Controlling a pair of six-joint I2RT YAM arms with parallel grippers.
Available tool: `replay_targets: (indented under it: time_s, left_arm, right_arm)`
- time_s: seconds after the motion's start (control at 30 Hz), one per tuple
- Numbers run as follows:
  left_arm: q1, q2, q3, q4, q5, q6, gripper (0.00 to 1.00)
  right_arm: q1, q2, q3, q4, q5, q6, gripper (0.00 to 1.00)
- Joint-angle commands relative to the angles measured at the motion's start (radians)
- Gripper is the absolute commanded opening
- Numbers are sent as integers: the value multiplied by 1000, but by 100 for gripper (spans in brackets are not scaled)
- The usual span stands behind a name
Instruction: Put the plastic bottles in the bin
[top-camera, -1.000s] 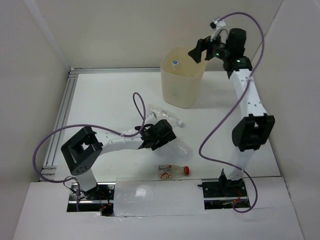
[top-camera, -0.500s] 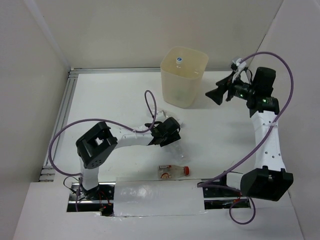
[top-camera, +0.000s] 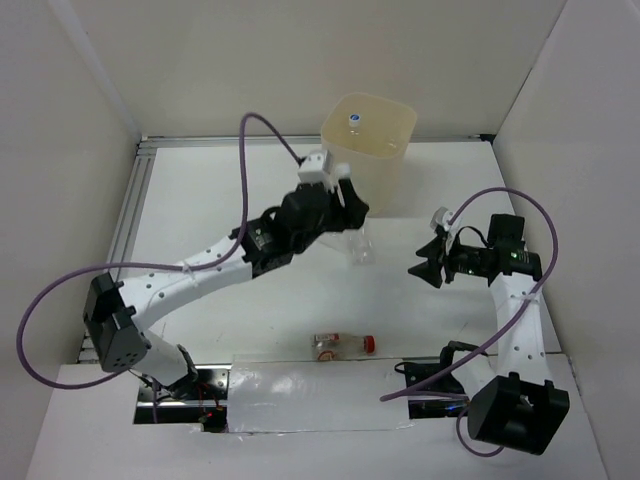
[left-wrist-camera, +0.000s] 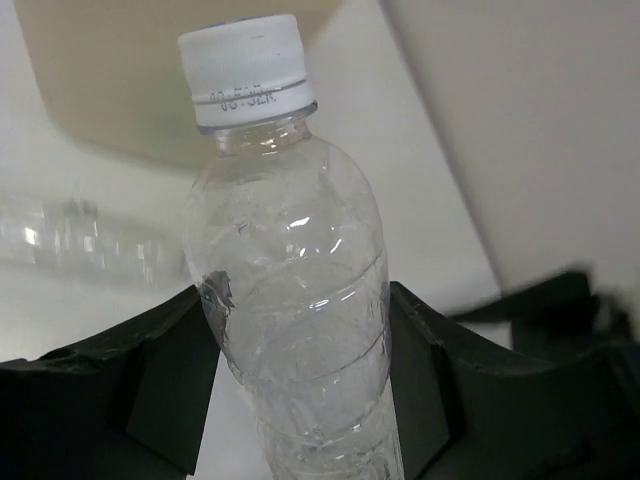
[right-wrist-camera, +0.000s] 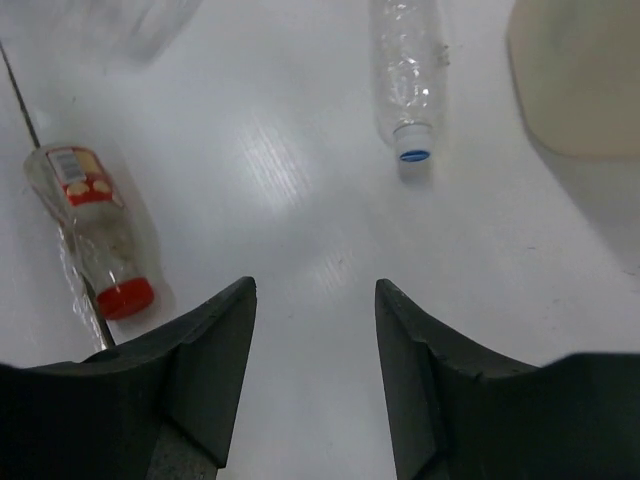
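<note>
My left gripper (left-wrist-camera: 300, 295) is shut on a clear crinkled plastic bottle (left-wrist-camera: 290, 260) with a white cap, held upright off the table. In the top view this gripper (top-camera: 343, 203) hangs just in front of the cream bin (top-camera: 385, 180). Inside the bin lies a bottle with a blue cap (top-camera: 353, 118). Another clear bottle with a blue cap (right-wrist-camera: 405, 80) lies on the table near the bin (right-wrist-camera: 580, 80). A red-capped bottle with a red-white label (top-camera: 343, 344) lies near the front edge. My right gripper (right-wrist-camera: 312, 285) stands open and empty over bare table, right of both lying bottles.
White walls close in the table on three sides. A metal rail (top-camera: 125, 235) runs along the left edge. Purple cables loop over both arms. A white cover strip (top-camera: 315, 395) spans the near edge between the arm bases.
My left gripper has shut on a clear bottle at mid-table and lifted it toward the bin. The right arm has drawn back from above the bin to low on the right, its jaws narrower.
</note>
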Motion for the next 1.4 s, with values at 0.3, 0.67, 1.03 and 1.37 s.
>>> replay_targets:
  time_s: [0.3, 0.67, 1.03, 1.37]
  left_arm:
    - [279, 522, 819, 294, -31, 123, 0]
    - [336, 822, 1062, 245, -71, 228, 60]
    - [327, 580, 907, 291, 44, 341, 99]
    - [296, -215, -195, 300, -28, 303, 99]
  right_arm:
    - [98, -31, -47, -201, 45, -384, 53]
    - [194, -67, -80, -95, 28, -363, 100]
    - [656, 117, -90, 65, 149, -341, 100]
    - [977, 315, -110, 269, 281, -97, 99]
